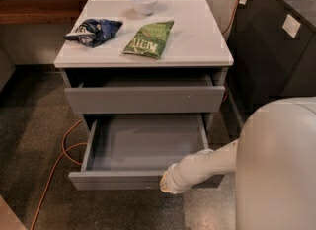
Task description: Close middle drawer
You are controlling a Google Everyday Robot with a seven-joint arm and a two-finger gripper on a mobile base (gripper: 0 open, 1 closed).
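Grey cabinet [197, 41]: drawer [143, 145] is sitting open; gripper [167, 185] is being held at its front, right of centre, cabinet straight beyond; grip state cannot be told.

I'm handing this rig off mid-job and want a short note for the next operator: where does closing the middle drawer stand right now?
Gripper: low, at the right part of the middle drawer's front panel, on the end of the white arm; whether it touches the panel cannot be seen.
Middle drawer: pulled far out, tray empty.
Done: the gripper is at the drawer front; the drawer is not closed.
Left: push the front straight in, probably until it is flush with the cabinet body.
On the cabinet top: blue bag, green bag, white bowl, none part of the job.
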